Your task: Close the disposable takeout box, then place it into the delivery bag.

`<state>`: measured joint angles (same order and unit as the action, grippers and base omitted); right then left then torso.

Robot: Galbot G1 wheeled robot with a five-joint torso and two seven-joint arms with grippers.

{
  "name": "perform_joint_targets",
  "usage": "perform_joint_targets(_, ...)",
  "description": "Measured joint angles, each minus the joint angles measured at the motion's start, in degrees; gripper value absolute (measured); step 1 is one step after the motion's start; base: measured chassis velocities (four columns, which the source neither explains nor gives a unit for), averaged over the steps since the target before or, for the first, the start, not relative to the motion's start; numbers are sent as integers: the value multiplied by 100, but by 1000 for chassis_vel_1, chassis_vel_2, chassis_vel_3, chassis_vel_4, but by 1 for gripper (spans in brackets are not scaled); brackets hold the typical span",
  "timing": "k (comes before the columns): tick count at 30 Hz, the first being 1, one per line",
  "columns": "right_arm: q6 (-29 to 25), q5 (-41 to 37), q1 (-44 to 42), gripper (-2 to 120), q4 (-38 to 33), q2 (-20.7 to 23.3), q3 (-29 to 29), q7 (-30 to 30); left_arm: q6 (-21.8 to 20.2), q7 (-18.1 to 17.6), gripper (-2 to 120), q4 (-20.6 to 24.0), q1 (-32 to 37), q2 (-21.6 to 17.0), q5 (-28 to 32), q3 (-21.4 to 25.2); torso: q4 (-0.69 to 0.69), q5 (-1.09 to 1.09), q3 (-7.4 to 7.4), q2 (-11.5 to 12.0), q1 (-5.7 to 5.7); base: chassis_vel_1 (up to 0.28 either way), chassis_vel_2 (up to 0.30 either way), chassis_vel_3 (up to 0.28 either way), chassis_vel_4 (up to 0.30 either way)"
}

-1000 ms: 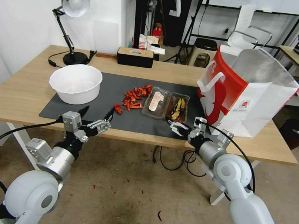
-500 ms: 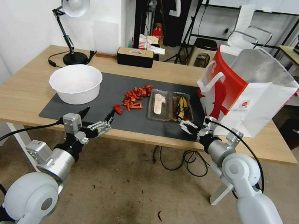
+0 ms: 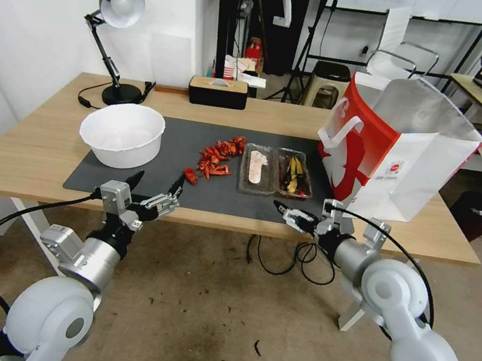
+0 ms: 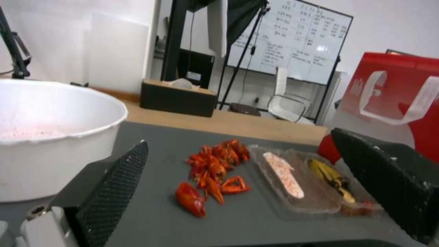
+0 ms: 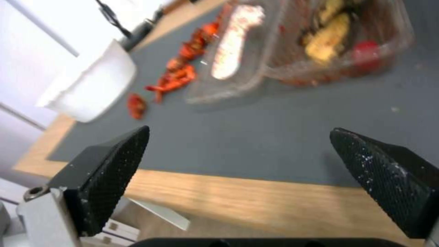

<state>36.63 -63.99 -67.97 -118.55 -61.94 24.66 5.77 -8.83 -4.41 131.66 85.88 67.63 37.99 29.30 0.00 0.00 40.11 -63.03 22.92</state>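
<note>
Right gripper (image 3: 285, 212): fingers spread apart, holding nothing; poised low over the near edge of the counter (image 3: 27, 154), just in front of the disposable takeout box (image 3: 277, 171) and apart from it.

Left gripper (image 3: 156, 183): fingers spread, holding nothing; parked at the near counter edge, in front of the white bowl (image 3: 121, 133) and well apart from the box.

Disposable takeout box: lies open and flat on the dark mat (image 3: 191, 188), both shallow halves side by side; the half nearer the crayfish carries the pale sticker, the half nearer the bag holds yellow and dark food. Not yet closed.

Loose red crayfish (image 3: 215, 158): scattered on the mat between bowl and box, just beside the sticker half.

Delivery bag (image 3: 393, 149): stands upright at the robot's right of the box, mouth open, foil lining showing, white handle toward the box.

Step in hand, by judgement: the approach for closing the lid; bagging has not begun.

Next move calls for: catching the outer edge of one half, swinging it over on its hinge, and pressing the rims together without sliding the light box across the mat.
</note>
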Motion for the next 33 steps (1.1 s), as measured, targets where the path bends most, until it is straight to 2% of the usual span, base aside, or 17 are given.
perform_joint_targets(3,-131,-14,-240,100,-300,11,182,-224,-42,-17,100,48,-47,-15,51,-21,0,-1,0,0,0,0,0,0,0)
perform_joint_targets(8,-581,0,-833,100,-1193,49,663,-1035,-148,-54,100,94,-352,-76,204,-98,-2,-1,0,0,0,0,0,0,0)
perform_joint_targets(9,-581,0,-833,100,-1193,49,663,-1035,-148,-54,100,94,-352,-76,204,-98,-2,-1,0,0,0,0,0,0,0)
perform_joint_targets(13,-1155,246,-1444,100,-1868,55,1147,-2067,-196,-58,100,87,-566,-135,274,-358,1,-1,-1,0,0,0,0,0,0)
perform_joint_targets(14,-1155,246,-1444,100,-1868,55,1147,-2067,-196,-58,100,87,-566,-135,274,-358,1,-1,-1,0,0,0,0,0,0)
perform_joint_targets(17,-1739,814,-2021,100,-2104,-143,1509,-2744,-222,-46,100,75,-666,-201,388,-691,-1,1,0,0,0,0,0,0,0)
perform_joint_targets(19,-1850,928,-2132,100,-2150,-211,1587,-2846,-240,-45,100,65,-706,-224,444,-785,-1,0,0,-1,0,0,0,0,0)
perform_joint_targets(21,-2100,1214,-2364,100,-2256,-453,1763,-3000,-295,-44,100,-17,-871,-320,663,-1098,0,-1,0,-1,0,0,0,0,0)
perform_joint_targets(26,-2342,1465,-2484,100,-2323,-816,1846,-3004,-382,-42,100,-225,-1203,-539,1055,-1507,1,-1,1,0,0,0,0,0,0)
perform_joint_targets(29,-2546,1736,-2599,100,-2352,-1172,1900,-2986,-446,-7,100,-579,-1684,-836,1210,-1867,0,-2,0,0,0,0,0,0,0)
perform_joint_targets(32,-2609,1857,-2643,100,-2352,-1282,1930,-2979,-482,5,100,-767,-1991,-963,1296,-2020,0,-1,0,1,0,0,0,0,0)
perform_joint_targets(33,-2633,1927,-2676,100,-2352,-1369,1962,-2966,-534,7,100,-948,-2336,-1066,1420,-2164,0,-1,1,2,0,0,0,0,0)
